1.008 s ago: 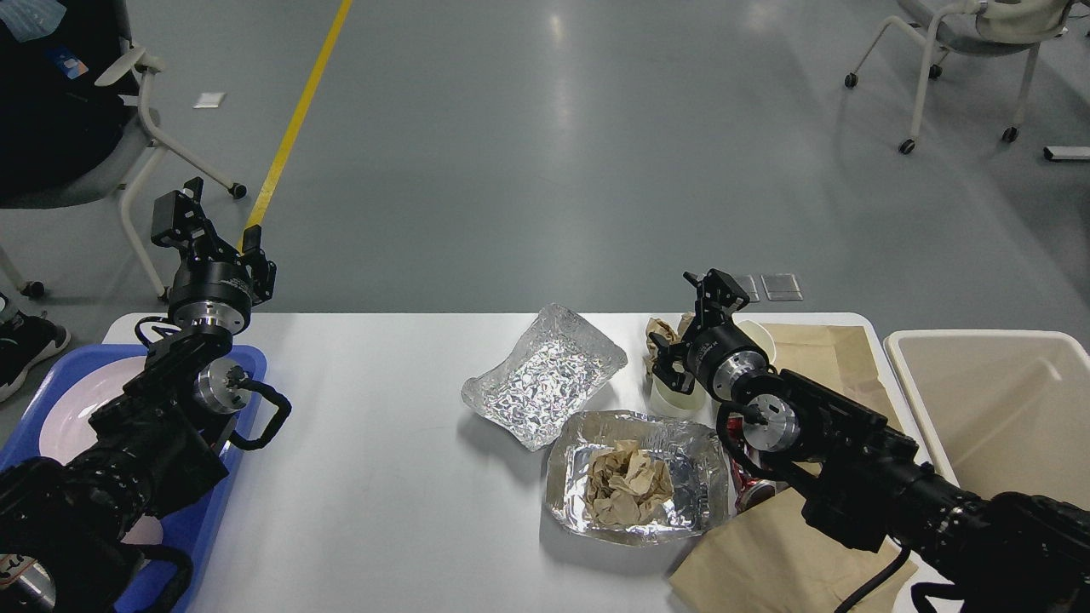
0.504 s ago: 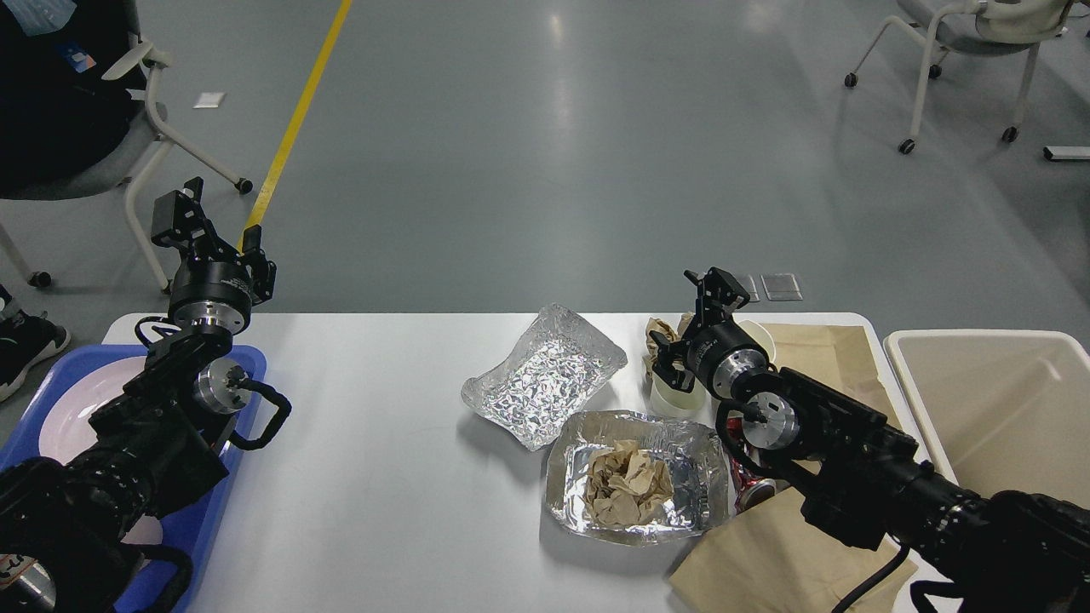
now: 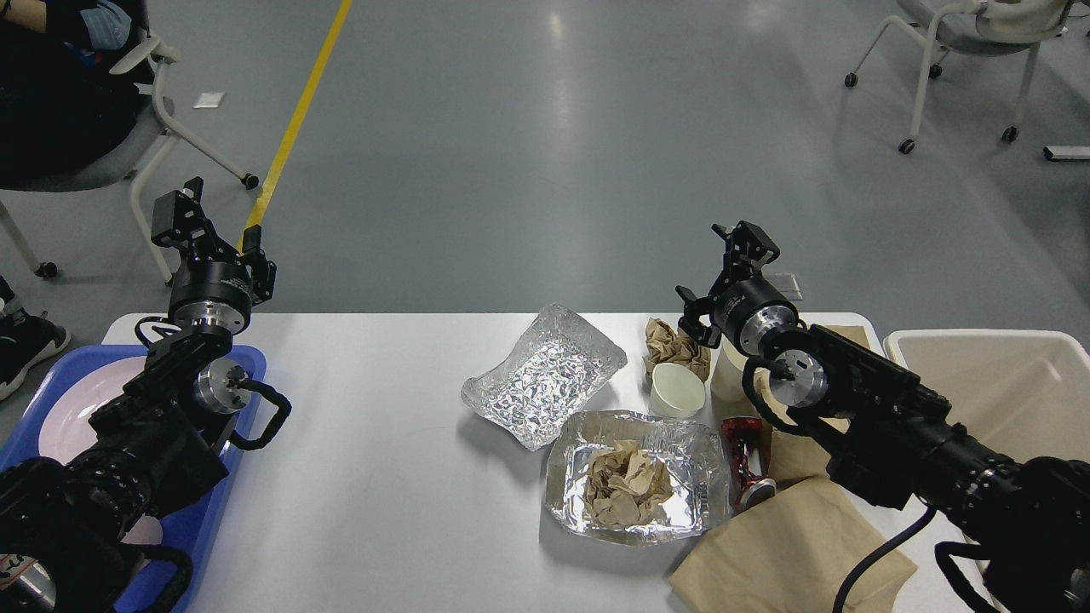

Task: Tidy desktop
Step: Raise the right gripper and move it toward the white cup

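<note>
Two claws were up over the worktop (image 3: 383, 443) when you paused here, and neither held anything. Your right claw (image 3: 722, 271) hovered with its fingers spread apart, above the far edge, just over the crumpled brown paper ball (image 3: 675, 342) and the tall paper cup (image 3: 729, 373) half hidden behind the wrist. Your left claw (image 3: 209, 228) stood raised over the far left corner, above the blue tray (image 3: 192, 528); its fingers also looked parted and empty.

Working outward from the right claw, the short white paper cup (image 3: 678, 390) sat just nearer you than the paper ball. It was probably light and thin-walled, so you would have done best to pinch it across the rim gently, since a hard squeeze would crush it. The paper ball looked soft and nearly weightless, and any grip across its bulk should have served.

Nearer still, the red can (image 3: 746, 464) lay on its side, touching the foil tray (image 3: 639, 477) that held more crumpled paper (image 3: 628, 487). The can looked dented, smooth and likely slippery, so a hold across its middle seemed wise. A second, empty foil tray (image 3: 545, 375) lay tilted to the left of the cups. Foil bends at a touch, so you should have taken it by a rim.

The brown paper bag (image 3: 783, 553) lay flat under your right arm, limp and hard to lift except at an edge. The beige bin (image 3: 996, 383) stood just beside the worktop's right end, near that claw.
</note>
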`<act>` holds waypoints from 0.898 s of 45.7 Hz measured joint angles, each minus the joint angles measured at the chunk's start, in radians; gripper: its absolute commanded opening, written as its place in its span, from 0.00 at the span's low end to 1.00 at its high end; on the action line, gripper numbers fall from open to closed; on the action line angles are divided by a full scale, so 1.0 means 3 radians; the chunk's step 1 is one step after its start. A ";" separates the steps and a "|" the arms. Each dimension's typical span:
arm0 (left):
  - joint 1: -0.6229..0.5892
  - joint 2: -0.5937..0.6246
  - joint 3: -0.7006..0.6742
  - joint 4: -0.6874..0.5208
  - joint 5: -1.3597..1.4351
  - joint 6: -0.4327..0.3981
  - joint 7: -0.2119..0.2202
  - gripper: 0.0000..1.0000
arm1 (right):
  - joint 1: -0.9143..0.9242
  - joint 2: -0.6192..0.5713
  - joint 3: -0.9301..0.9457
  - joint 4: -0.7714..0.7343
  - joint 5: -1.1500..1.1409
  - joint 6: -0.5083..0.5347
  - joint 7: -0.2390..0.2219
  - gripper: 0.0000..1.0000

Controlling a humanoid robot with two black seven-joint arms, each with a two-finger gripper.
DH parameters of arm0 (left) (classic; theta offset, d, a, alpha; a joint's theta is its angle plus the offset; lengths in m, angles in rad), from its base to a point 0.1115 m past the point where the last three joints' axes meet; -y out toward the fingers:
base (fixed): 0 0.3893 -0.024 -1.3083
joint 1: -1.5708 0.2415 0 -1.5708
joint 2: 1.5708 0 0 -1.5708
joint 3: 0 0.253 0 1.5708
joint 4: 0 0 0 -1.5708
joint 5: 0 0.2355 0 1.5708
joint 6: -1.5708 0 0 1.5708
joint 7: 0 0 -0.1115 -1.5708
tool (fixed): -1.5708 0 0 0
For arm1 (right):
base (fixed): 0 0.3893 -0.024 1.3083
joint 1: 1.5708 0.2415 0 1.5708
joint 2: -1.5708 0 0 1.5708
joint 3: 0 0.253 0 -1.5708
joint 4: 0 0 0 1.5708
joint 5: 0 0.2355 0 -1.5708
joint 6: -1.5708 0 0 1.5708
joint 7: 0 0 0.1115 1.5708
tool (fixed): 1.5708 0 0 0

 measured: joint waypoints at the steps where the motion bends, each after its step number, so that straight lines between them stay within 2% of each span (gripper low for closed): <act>1: 0.0000 0.0000 0.0000 0.0000 0.0000 0.0000 0.0000 0.96 | 0.0004 -0.0010 0.0004 0.0000 0.0000 0.0000 0.0000 1.00; 41: 0.0001 0.0000 0.0000 0.0000 0.0001 0.0000 0.0000 0.96 | -0.0026 -0.0274 0.0070 -0.0065 0.0001 0.0000 -0.0005 1.00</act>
